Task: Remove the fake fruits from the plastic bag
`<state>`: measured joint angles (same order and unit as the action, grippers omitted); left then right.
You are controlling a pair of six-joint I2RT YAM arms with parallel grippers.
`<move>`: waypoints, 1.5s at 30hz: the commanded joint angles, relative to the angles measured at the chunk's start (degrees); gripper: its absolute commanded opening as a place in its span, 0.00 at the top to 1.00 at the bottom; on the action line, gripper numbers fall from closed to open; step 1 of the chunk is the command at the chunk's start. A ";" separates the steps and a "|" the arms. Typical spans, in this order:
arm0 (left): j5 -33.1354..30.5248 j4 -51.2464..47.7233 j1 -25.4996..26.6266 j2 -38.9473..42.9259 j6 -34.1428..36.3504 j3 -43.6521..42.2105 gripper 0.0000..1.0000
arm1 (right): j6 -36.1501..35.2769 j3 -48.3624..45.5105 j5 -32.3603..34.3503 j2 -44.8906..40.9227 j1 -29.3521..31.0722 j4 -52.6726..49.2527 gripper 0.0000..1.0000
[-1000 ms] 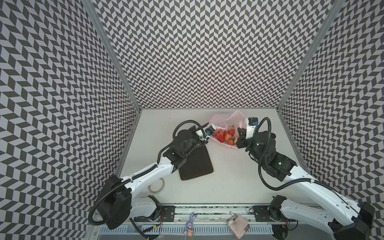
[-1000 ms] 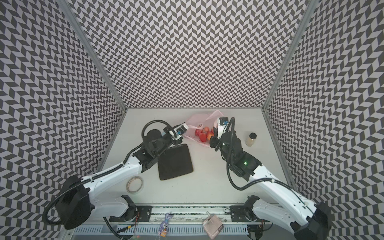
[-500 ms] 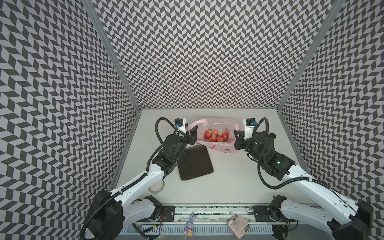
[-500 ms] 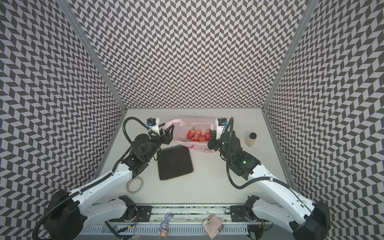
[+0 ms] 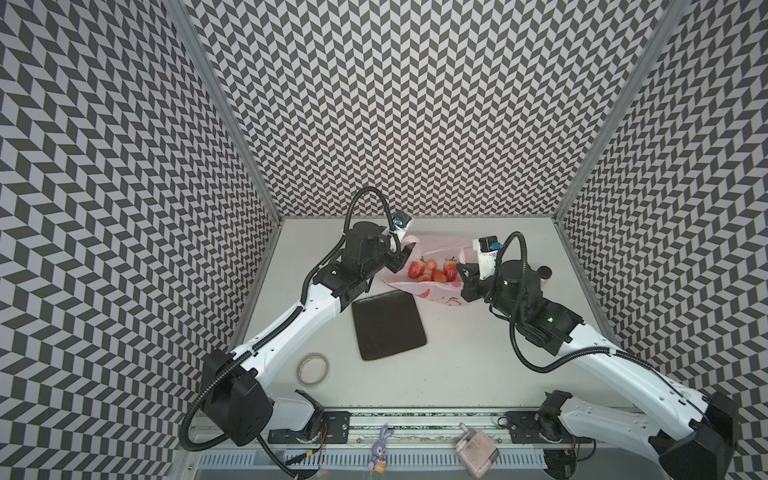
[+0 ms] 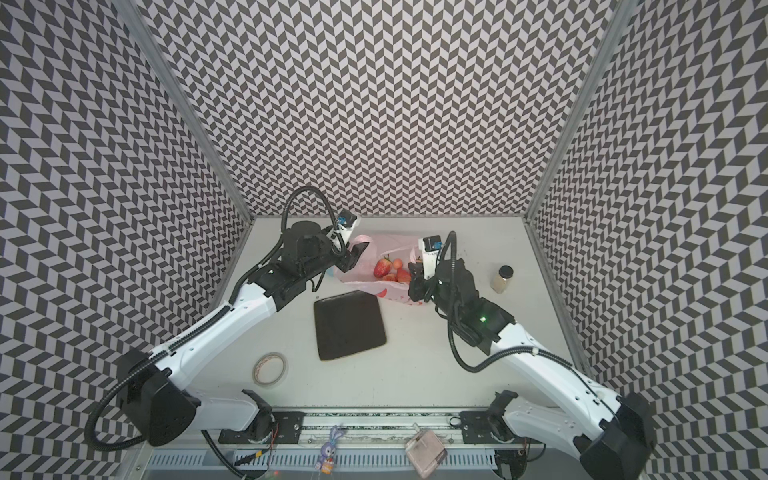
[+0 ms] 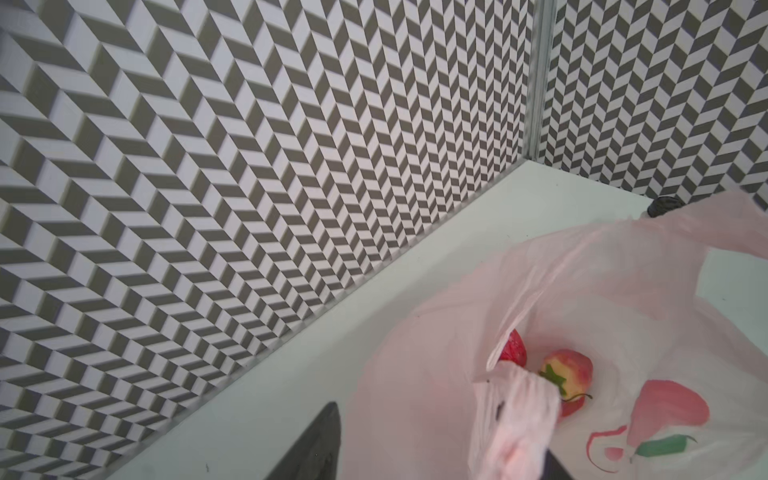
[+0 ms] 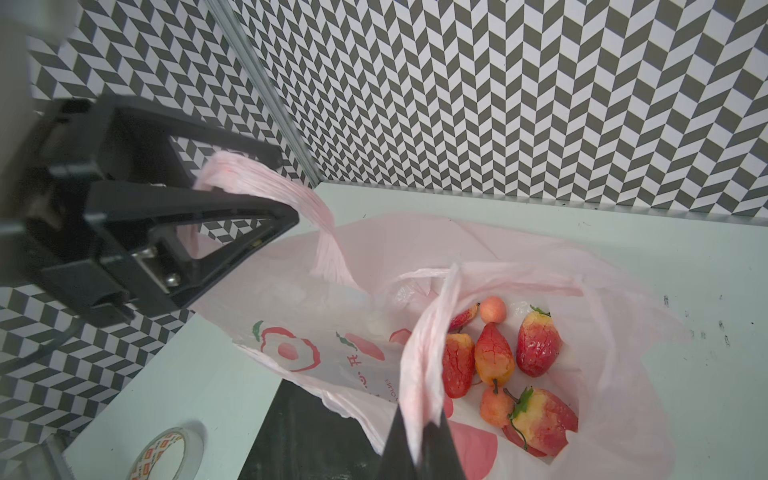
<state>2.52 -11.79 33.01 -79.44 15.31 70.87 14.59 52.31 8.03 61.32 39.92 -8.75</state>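
Crosswise near the desk's far edge, a thin translucent pale-pink plastic bag (image 5: 432,293) lies stretched between the arms. Its mouth gapes upward over glossy red fake strawberries (image 8: 538,345) and small peach balls (image 8: 493,309). The left fingers (image 8: 274,208) stand apart, one loop handle draped between them. The right fingers (image 8: 419,434) are clenched on the other handle. A dark square plate (image 5: 388,324) sits nearer on the pale desk (image 5: 478,365), amid chevron-patterned walls (image 5: 415,104).

plastic bag (image 8: 291,316): thin, crinkly, translucent | fake fruits (image 8: 538,345): glossy | plate (image 5: 388,324): matt | table (image 5: 478,365): smooth, matt
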 commanded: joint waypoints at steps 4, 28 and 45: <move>2.69 1.48 -0.05 1.12 -3.85 1.10 0.88 | 1.61 1.71 7.34 0.70 -0.62 0.92 0.99; 8.38 64.88 -3.00 -12.52 -49.20 -0.87 1.00 | 0.38 9.39 -0.03 7.84 -18.04 22.25 1.00; 5.37 72.04 2.41 4.25 -54.16 -33.57 1.00 | 5.80 -2.12 -4.56 -10.60 -18.12 -4.78 0.29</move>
<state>9.87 57.95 35.59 -75.90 -37.67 37.67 21.50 44.88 1.91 52.58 21.93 -8.21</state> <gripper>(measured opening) 0.047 0.669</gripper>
